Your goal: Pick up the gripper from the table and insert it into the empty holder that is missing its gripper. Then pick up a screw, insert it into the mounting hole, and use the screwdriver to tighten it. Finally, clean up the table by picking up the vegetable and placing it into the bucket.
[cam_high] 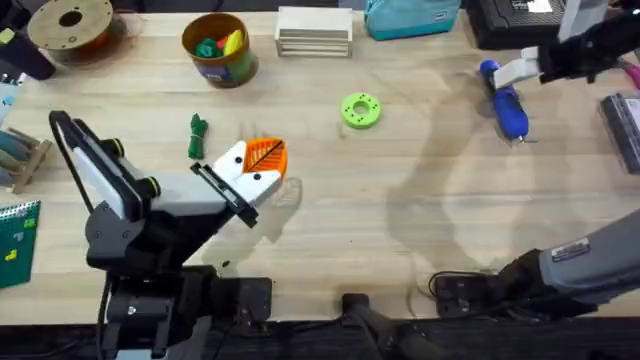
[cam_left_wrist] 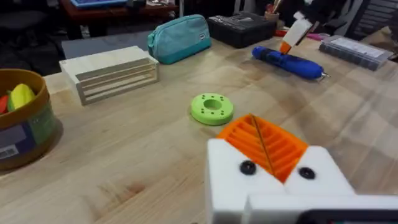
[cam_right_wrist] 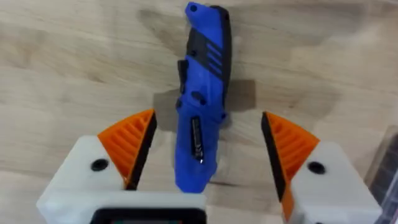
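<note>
My right tool (cam_right_wrist: 202, 155) hangs over the blue electric screwdriver (cam_right_wrist: 202, 93), its two white fingers with orange ribbed pads (cam_right_wrist: 127, 146) spread wide to either side of the body; I see clear gaps on both sides, so it has hold of nothing. In the overhead view the screwdriver (cam_high: 508, 104) lies flat on the tabletop (cam_high: 420, 230) at the far right, with the right tool (cam_high: 520, 72) over its far half. My left tool (cam_high: 262, 168) sits low over the tabletop left of centre; its fingers appear drawn together, with orange ribbed pads (cam_left_wrist: 264, 142) meeting between the white finger blocks (cam_left_wrist: 233, 180). I cannot tell whether anything is pinched between them. The dark green toy vegetable (cam_high: 197, 136) lies on the tabletop just left of the left tool, apart from it. The orange-yellow bucket (cam_high: 220, 52) stands at the far left of centre and holds a green piece and a yellow piece. A lime-green disc (cam_high: 361, 110) lies near the middle of the tabletop, right of the left tool. A slatted wooden block (cam_high: 314, 32) and a teal pouch (cam_high: 410, 16) stand along the far edge, and a brown spool (cam_high: 70, 26) sits at the far left corner.
</note>
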